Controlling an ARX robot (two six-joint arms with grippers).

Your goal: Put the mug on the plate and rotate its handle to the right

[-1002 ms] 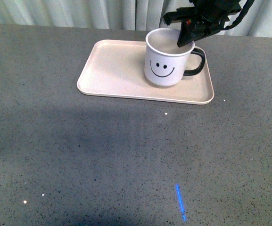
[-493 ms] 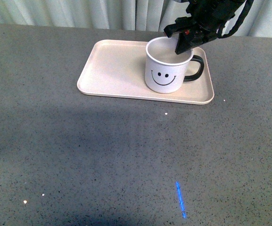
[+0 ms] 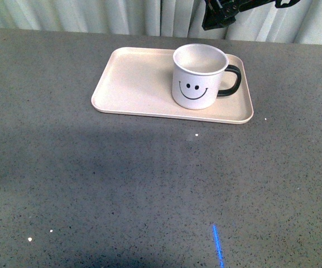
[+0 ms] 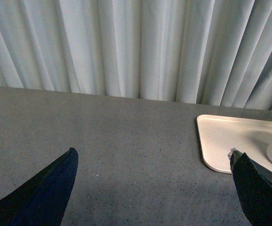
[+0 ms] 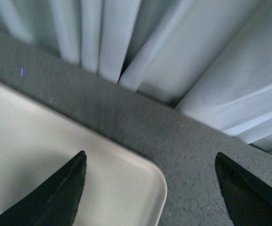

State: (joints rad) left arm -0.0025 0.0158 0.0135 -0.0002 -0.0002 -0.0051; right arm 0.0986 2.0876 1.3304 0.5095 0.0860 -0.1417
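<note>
Currently | mug on plate, handle right | right claw spread, seemingly above mug

A: Front cam: on the body, high, angled down over the tabletop. The plate sits far out, with the curtain along the top edge.
B: Wrists?
A: Left wrist: low, near the tabletop, facing the curtain between the left pincer tips. Right wrist: tilted, close over a plate corner (blurred), also facing the curtain.
B: Overlap?
A: All three share plate and curtain.
</note>
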